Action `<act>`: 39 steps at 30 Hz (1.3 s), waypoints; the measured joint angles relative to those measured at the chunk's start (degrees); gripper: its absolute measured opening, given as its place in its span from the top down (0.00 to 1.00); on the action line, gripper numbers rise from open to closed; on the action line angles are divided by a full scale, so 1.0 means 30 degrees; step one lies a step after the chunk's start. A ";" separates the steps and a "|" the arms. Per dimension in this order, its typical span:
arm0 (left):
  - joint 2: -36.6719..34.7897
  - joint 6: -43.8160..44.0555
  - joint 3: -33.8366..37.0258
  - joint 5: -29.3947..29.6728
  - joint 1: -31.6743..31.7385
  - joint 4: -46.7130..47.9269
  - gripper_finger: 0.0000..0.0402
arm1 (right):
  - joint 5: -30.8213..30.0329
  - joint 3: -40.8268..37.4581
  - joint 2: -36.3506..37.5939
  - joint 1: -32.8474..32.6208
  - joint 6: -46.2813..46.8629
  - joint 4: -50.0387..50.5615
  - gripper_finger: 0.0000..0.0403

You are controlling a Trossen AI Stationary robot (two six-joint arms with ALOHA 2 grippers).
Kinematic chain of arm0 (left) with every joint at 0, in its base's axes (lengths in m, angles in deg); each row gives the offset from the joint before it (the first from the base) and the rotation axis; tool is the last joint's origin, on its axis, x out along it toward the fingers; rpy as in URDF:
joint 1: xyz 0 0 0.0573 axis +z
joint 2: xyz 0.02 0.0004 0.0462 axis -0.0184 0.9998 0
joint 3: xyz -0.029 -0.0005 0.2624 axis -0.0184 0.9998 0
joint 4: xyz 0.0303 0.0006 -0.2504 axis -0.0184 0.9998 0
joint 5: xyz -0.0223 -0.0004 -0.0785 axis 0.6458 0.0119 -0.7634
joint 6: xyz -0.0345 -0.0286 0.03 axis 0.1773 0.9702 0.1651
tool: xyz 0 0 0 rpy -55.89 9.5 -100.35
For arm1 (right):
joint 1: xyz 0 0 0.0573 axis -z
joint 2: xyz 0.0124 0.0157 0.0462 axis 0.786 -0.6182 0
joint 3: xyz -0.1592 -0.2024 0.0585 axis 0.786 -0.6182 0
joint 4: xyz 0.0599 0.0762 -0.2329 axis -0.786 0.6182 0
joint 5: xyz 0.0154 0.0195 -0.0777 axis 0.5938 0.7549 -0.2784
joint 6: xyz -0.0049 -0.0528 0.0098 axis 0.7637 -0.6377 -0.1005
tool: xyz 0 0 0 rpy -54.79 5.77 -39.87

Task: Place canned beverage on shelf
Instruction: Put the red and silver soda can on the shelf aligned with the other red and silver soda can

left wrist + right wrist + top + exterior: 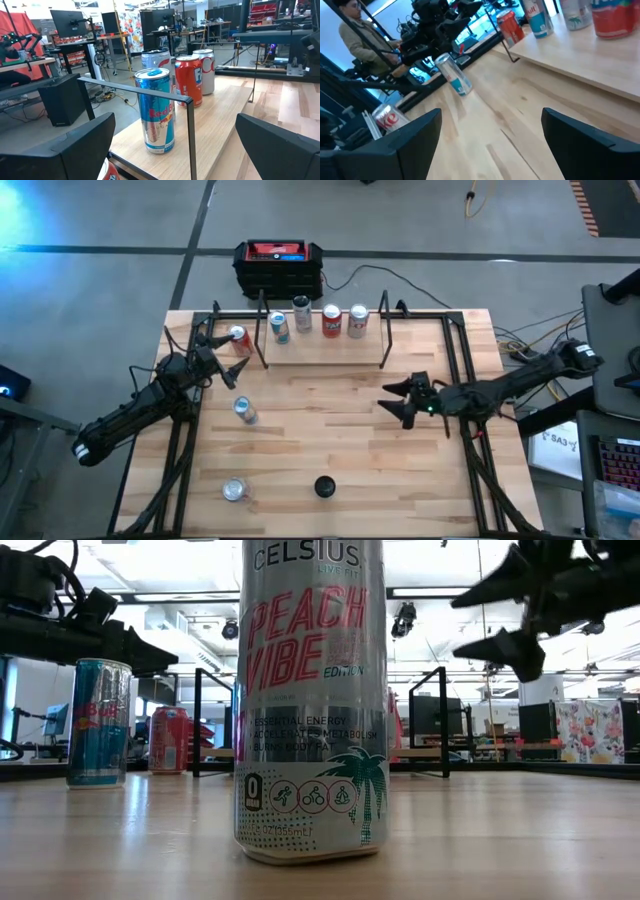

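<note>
While the shelf (325, 350) already carries four cans along its back edge, the left gripper (215, 348) sits just off the shelf's left end with its fingers spread wide and nothing clamped between them. An upright red can (238, 340) stands on the tabletop between that gripper and the shelf's left uprights, just beside both. Its long axis is vertical and it lies immediately ahead of the fingers, low at their base in the left wrist view. I cannot tell whether a finger touches it. The left arm is by far the nearer, so this looks like the can to grasp and lift rightward over the plank's edge. On the shelf, from its left end, stand a blue can (156, 112) reading "Red Bull", a tall silver can (302, 313), and two red-and-white cans (331, 321) whose lettering is only partly legible. In front of the shelf's left half are a loose blue-and-silver can (244, 410) and, farther out, a silver-topped can (234, 489). A tall can (310, 700) marked "CELSIUS", "PEACH VIBE" and "ESSENTIAL ENERGY" stands well in front of the shelf's middle. The right gripper (388, 401) hovers in front of the shelf's right end, fingers apart and empty.
</note>
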 joint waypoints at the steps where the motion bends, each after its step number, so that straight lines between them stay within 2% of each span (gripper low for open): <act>1: -0.0001 0.0002 -0.0001 0.0005 0.0004 0.0000 0.01 | 0.0000 -0.0322 0.0319 0.0000 -0.0072 0.0000 0.19; 9: -0.0005 -0.0005 0.0002 0.0000 0.0002 0.0006 0.01 | 0.0031 -0.2928 0.2347 -0.0005 -0.1149 -0.2452 0.19; 19: 0.0000 -0.0002 -0.0005 0.0005 0.0000 0.0000 0.01 | 0.0346 -0.4247 0.2736 0.0441 -0.3497 -0.3284 0.19; 27: 0.0001 -0.0004 -0.0005 -0.0001 -0.0004 0.0000 0.01 | 0.0347 -0.4259 0.2736 0.2944 -0.6921 -0.4732 0.19; 32: 0.0002 -0.0003 -0.0005 0.0003 0.0004 0.0000 0.01 | 0.0342 -0.4269 0.2714 0.5345 -0.6051 -0.4247 0.19; 35: 0.0002 0.0002 -0.0005 0.0005 -0.0003 0.0000 0.01 | 0.0357 -0.4286 0.2714 0.5743 -0.4899 -0.4154 0.19; 39: -0.0002 -0.0002 0.0002 0.0002 0.0000 0.0002 0.01 | 0.0353 -0.4101 0.2714 0.5756 -0.6094 -0.4194 0.19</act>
